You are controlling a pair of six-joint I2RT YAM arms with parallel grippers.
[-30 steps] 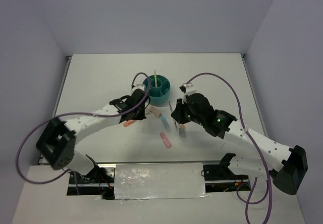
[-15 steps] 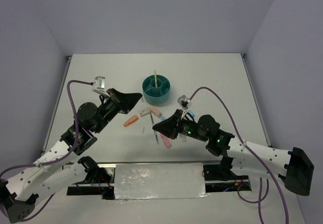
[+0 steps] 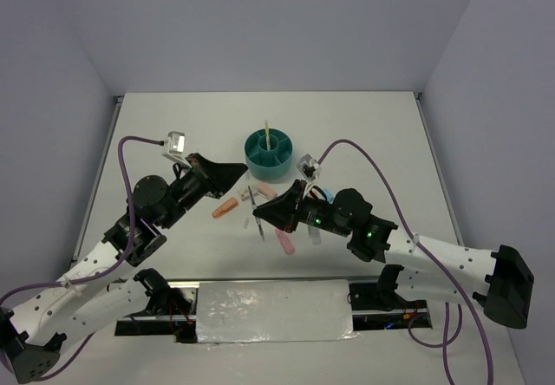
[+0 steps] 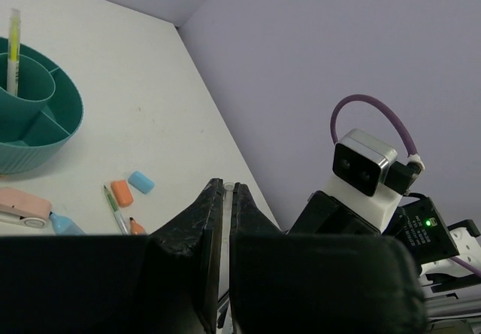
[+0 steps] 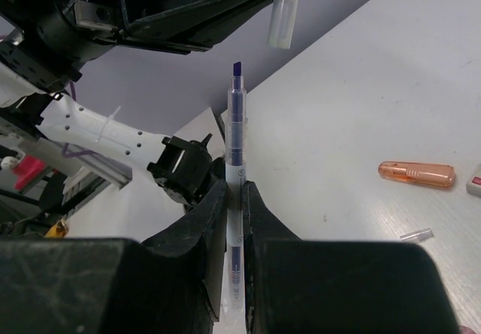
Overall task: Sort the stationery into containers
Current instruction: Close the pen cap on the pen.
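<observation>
My right gripper (image 5: 234,191) is shut on a clear-barrelled pen (image 5: 236,135) with a dark blue core, its uncapped tip pointing up. Just above and right of that tip hangs a small clear cap (image 5: 285,9), on which my left gripper (image 4: 226,188) is shut; only the cap's end (image 4: 228,187) shows between the fingers. From above, the left gripper (image 3: 243,170) and right gripper (image 3: 263,217) face each other in front of the teal container (image 3: 268,155), where a yellow pen (image 3: 267,133) stands in the central cup.
On the table lie an orange item (image 3: 225,209), pink items (image 3: 264,191) (image 3: 284,243), an orange eraser (image 4: 121,192), a blue eraser (image 4: 140,181), a green pen (image 4: 114,207) and a tiny clear clip (image 5: 415,235). A foil-covered strip (image 3: 273,309) lines the near edge.
Both arms have swung up and now face each other. In the last half second the right gripper carried the pen a little left, closer to the left gripper.
</observation>
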